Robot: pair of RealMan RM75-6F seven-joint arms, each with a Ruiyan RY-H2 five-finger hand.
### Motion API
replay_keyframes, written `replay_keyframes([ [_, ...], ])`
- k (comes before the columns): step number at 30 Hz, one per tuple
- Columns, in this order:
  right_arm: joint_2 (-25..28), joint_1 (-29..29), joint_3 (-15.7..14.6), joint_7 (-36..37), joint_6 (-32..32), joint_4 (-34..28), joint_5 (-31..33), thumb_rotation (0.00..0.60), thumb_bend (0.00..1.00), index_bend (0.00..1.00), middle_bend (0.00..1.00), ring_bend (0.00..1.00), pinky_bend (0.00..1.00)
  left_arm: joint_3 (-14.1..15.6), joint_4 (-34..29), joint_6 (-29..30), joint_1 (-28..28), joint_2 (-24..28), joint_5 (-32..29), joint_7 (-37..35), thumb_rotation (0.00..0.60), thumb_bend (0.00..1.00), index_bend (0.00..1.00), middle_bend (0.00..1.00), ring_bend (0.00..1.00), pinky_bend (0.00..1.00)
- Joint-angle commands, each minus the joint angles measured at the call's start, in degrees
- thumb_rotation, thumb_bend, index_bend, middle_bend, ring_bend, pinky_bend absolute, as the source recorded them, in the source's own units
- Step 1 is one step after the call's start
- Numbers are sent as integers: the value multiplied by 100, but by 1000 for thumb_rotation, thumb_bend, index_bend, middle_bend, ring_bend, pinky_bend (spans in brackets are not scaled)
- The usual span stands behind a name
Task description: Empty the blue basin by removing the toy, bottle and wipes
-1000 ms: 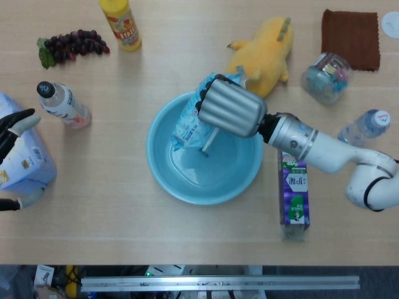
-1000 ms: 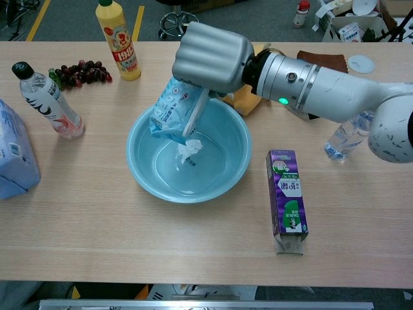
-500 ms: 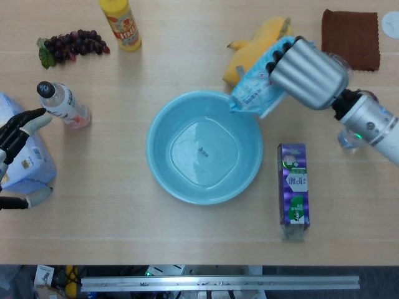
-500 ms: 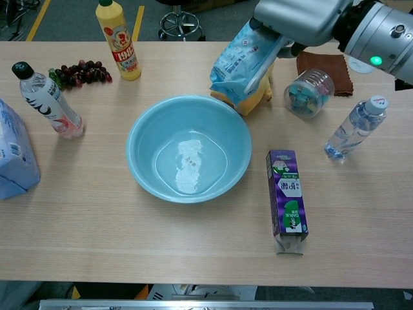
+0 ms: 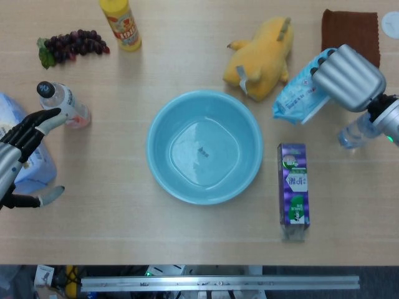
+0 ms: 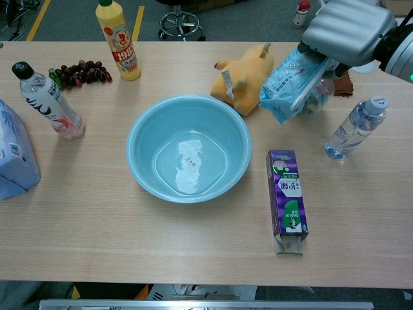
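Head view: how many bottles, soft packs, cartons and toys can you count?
Bottles: 3 (yellow, black-capped, clear)
Packs: 2 (wipes held by right hand, blue pack)
Cartons: 1 (carton)
Toys: 1 (toy)
Total: 7

**Wipes pack lifted out of the basin**

The right hand (image 5: 346, 77), gripping the pale blue soft plastic wipes pack (image 5: 299, 94), is now clear of the round light-blue plastic basin (image 5: 163, 168) and right of the yellow plush toy (image 5: 265, 55), above the tabletop (image 5: 112, 237). The left hand (image 5: 20, 156) still has its fingers spread.
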Motion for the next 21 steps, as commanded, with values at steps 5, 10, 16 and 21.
replay_keyframes([
  [5, -87, -107, 46, -339, -261, -217, 397, 600, 259, 218, 336, 360, 552, -4, -22, -18, -1, -2, -47, 61, 600, 229, 39, 33, 0, 126],
  [10, -1, -230, 187, -483, -51, -455, 561, 600, 250, 106, 239, 258, 461, -27, 2, 5, 4, -2, -98, 69, 600, 230, 39, 33, 0, 127],
  [16, 350, -629, 454, -250, 568, -976, 919, 600, 250, 101, 242, 251, 456, -105, 105, 90, 37, -32, -198, 274, 600, 229, 40, 33, 0, 127],
  [21, 779, -1136, 504, -127, 1148, -1439, 1190, 600, 251, 162, 319, 281, 465, -171, 215, 175, 102, -139, -287, 640, 600, 229, 39, 33, 0, 126],
])
